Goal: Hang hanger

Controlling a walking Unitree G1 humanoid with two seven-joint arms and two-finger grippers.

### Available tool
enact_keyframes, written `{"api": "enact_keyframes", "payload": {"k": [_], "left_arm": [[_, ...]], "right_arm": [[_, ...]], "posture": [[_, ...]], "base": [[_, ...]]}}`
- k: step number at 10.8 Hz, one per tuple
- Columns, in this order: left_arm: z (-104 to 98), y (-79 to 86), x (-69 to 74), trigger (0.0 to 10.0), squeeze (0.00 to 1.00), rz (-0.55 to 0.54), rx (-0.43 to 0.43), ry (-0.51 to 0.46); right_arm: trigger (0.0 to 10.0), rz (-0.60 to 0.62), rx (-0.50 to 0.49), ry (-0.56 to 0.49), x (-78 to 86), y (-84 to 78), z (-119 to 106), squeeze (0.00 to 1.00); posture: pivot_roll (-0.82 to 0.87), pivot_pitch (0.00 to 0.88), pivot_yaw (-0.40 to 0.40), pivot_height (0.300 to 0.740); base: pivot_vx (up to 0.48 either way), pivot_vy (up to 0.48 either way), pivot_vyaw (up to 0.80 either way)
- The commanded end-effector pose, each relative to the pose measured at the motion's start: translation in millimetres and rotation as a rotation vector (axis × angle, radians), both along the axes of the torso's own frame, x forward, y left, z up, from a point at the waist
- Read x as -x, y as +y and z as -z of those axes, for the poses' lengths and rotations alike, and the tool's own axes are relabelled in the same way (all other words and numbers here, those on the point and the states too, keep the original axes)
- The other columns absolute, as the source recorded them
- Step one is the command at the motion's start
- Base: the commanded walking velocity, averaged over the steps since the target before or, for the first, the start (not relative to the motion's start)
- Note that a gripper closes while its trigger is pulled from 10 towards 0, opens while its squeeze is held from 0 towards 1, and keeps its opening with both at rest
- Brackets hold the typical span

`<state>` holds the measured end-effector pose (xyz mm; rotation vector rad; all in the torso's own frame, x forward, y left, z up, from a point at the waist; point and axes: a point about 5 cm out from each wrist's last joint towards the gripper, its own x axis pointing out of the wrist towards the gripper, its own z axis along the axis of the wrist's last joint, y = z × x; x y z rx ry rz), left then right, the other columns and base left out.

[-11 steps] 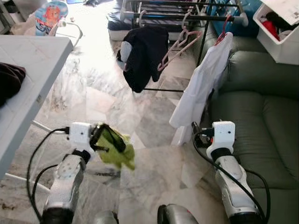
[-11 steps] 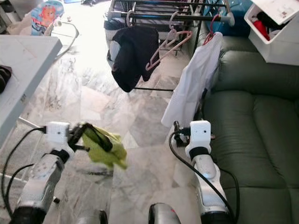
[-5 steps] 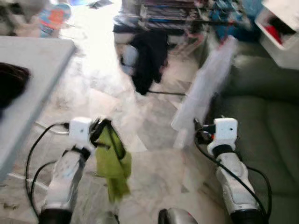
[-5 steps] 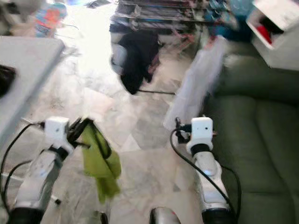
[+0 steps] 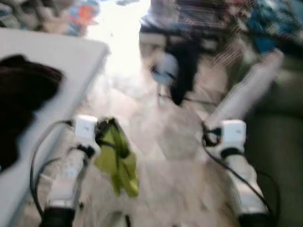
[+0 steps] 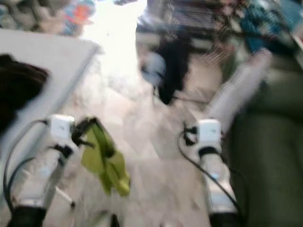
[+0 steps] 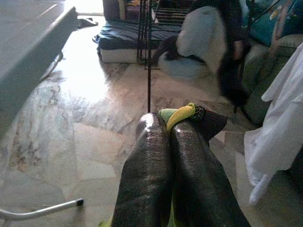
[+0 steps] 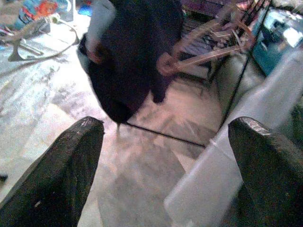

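Blurred, no legible writing; green garment [image 5: 117, 163] in left gripper [image 5: 108, 137].

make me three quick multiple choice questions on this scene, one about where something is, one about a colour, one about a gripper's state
1. Where does the dark garment on the robot's left lie?
A. on the grey table
B. on the sofa
C. on the floor

2. What colour is the cloth in the left gripper?
A. red
B. yellow-green
C. blue

3. How do the right gripper fingers stand?
A. shut on a cloth
B. shut on nothing
C. open, wide apart

Answers:
1 A, the dark heap rests on the table top in the eye views.
2 B, the cloth hanging from the shut left fingers is yellow-green in the eye and left wrist views.
3 C, the right wrist view shows its two fingers far apart with floor and hanging clothes between them.
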<state>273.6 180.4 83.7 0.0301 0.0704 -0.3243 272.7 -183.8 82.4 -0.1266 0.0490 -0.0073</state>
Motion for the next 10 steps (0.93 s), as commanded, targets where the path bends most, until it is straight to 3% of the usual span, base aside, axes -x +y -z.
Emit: {"api": "enact_keyframes", "payload": {"k": [1,4,5,8,10], "left_arm": [[-3,2.1,0.0,10.0,0.00,-0.002,-0.006,-0.018],[-3,-5.2,-0.9,10.0,0.00,0.043,-0.009,-0.011],[-2,-7.6,-1.0,10.0,0.00,0.055,-0.004,-0.003],[-3,-12.3,-0.7,10.0,0.00,0.082,0.019,-0.004],[-3,-12.9,-2.3,10.0,0.00,0.081,0.029,0.011]], "right_arm": [[10.0,-0.017,-0.009,0.005,1.3,5.5,2,0.00],[10.0,-0.017,-0.007,0.005,0.6,6.6,2,0.00],[10.0,-0.019,-0.007,0.005,-0.2,7.2,3,0.00],[10.0,-0.018,-0.007,0.009,-1.5,6.6,3,0.00],[10.0,-0.016,-0.006,0.007,-1.7,6.5,3,0.00]], "posture": [[-0.06,0.093,-0.026,0.740],[-0.06,0.090,-0.024,0.740],[-0.05,0.089,-0.024,0.740],[-0.06,0.097,-0.024,0.740],[-0.06,0.096,-0.023,0.740]], "base": [[0.428,0.000,-0.61],[0.476,0.000,-0.59],[0.000,0.000,0.00],[0.419,0.000,-0.29],[0.356,0.322,0.00]]}}
